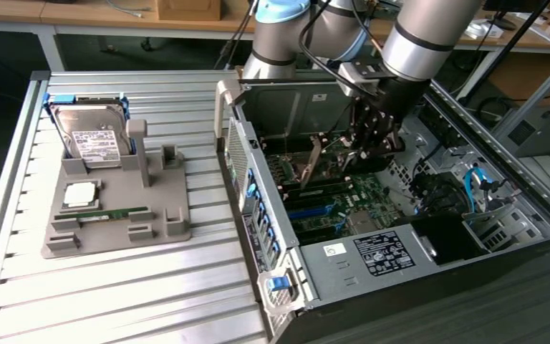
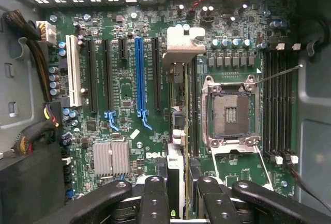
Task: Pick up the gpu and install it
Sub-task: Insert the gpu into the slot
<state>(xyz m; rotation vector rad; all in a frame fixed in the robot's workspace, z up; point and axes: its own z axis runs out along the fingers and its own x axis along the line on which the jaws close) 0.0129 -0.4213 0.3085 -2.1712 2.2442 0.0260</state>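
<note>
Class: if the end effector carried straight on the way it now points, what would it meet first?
The gpu gripped in the end effector would probably touch the motherboard first, beside the CPU socket; depth is unclear.

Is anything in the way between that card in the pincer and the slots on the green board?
Nothing visible. The pincer holds the gpu edge-on over the motherboard; the blue slot and black slots beside it lie bare, the cables off at the case wall.
</note>
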